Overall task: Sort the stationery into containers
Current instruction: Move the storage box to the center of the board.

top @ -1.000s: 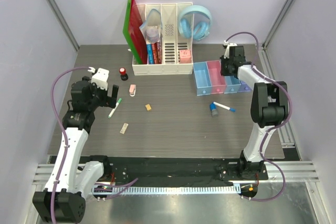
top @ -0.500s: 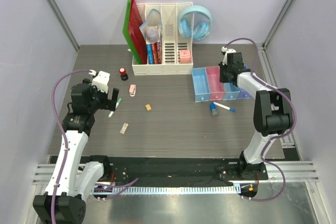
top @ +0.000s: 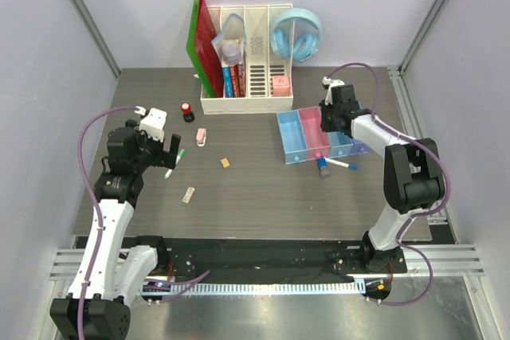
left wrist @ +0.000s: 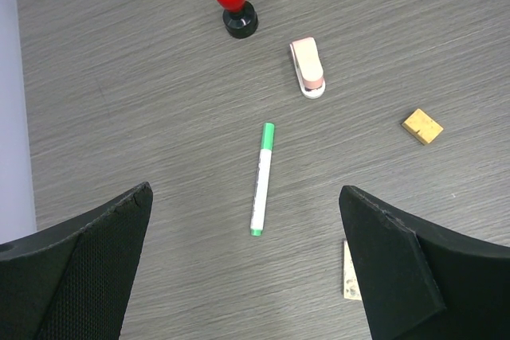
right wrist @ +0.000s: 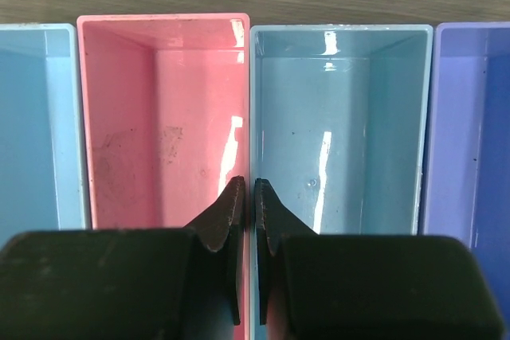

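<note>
The joined row of trays [top: 296,137] lies at the centre right: light blue [right wrist: 32,117], pink [right wrist: 159,117], light blue [right wrist: 343,117], purple-blue [right wrist: 470,133], all empty. My right gripper [top: 331,121] [right wrist: 249,197] is shut on the wall between the pink and second light blue tray. My left gripper [top: 163,149] [left wrist: 244,212] is open and empty above the green-capped marker [top: 174,163] [left wrist: 261,178]. Nearby lie the red-topped stamp [top: 186,111] [left wrist: 233,4], pink clip [top: 201,138] [left wrist: 307,67] and two tan erasers [top: 225,162] [top: 189,194]. The blue-capped marker [top: 341,163] and grey-blue round piece [top: 323,168] lie just in front of the trays.
A white slotted file organizer [top: 247,103] with books and a red-green folder [top: 204,45] stands at the back centre. Light blue headphones [top: 296,33] hang on its right end. Grey walls close in both sides.
My right gripper has moved left and nearer with the tray row in its grip, so the trays now sit closer to the table's middle. My left arm has barely moved.
</note>
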Controlling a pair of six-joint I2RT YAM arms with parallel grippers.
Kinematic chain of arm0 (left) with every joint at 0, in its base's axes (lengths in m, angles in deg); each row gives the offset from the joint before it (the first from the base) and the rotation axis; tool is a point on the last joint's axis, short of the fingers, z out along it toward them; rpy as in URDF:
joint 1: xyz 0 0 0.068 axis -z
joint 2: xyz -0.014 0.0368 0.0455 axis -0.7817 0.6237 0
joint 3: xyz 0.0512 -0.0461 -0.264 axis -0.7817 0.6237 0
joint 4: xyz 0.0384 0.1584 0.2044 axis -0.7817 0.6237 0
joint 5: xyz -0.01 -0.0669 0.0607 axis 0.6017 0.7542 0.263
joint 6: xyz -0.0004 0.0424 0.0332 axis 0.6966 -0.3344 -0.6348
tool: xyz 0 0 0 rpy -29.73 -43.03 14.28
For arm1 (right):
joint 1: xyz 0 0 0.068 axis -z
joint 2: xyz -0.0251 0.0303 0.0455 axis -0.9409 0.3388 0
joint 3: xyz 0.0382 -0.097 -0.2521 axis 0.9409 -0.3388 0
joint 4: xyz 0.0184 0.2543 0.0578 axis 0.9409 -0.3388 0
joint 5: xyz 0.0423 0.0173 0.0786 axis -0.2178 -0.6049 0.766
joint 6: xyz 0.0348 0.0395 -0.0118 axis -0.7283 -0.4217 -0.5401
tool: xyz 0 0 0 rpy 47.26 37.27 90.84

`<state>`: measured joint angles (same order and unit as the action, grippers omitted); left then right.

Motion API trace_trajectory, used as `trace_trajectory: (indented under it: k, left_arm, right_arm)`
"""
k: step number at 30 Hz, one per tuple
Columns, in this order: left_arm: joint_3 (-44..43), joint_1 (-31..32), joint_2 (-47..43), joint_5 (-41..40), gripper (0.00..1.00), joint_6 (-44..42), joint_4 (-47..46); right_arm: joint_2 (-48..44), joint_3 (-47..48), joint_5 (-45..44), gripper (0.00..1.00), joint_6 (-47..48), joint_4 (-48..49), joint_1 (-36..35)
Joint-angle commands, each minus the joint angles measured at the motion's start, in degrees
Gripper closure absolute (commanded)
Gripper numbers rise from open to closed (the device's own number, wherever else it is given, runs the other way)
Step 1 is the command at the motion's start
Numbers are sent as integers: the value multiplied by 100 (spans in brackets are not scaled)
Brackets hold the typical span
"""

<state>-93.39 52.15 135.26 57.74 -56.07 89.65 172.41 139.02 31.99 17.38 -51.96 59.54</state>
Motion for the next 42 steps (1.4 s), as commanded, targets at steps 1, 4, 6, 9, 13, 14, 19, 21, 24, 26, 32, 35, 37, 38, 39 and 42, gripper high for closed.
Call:
trace_trajectory:
  k: [1,4,6,9,13,14,19,21,24,26,32,35,37,38,39,42]
  left_arm:
    - [-77,-29,61,105,0,-54,51]
    - [-86,-29,87,52,0,-133,104]
    - [-78,-29,96,43,0,-221,122]
    - [-86,-29,105,8,0,-301,174]
    - [-86,-29,157,34,0,-371,280]
    - [-95,-29,157,43,0,-388,306]
    - [-209,-29,219,61,0,-424,447]
    - [-271,-29,236,8,0,-459,517]
    - [-297,-29,193,-97,0,-485,552]
    - [-280,-29,184,-124,0,-503,570]
    - [-218,-29,122,-54,0,-459,579]
    - [-209,-29,70,8,0,-441,623]
    - [-192,-29,52,43,0,-441,649]
    - [-192,-29,34,52,0,-441,658]
    - [-192,-29,26,61,0,-433,667]
    - [-183,-29,-18,148,0,-433,719]
  right_arm:
    - [194,121,551,95,-682,-534,-420]
    - [317,279,780,95,-1016,-526,-525]
    - [318,306,903,95,-1157,-447,-595]
    - [318,297,974,95,-1421,-289,-674]
    - [326,245,1009,95,-1693,-166,-824]
    - [326,219,1018,95,-1772,-70,-850]
    - [396,139,1211,95,-2309,221,-991]
    - [510,165,1255,95,-2510,362,-1035]
    - [625,262,1317,95,-2792,502,-1044]
    - [730,359,1404,95,-2906,598,-1053]
    - [845,552,1510,96,-3381,863,-1114]
    - [897,640,1519,96,-3504,959,-1228]
    - [924,719,1554,96,-3566,977,-1316]
    - [941,745,1554,95,-3601,1003,-1360]
    - [959,772,1580,95,-3619,1012,-1386]
    - [1038,842,1642,95,-3672,1048,-1457]
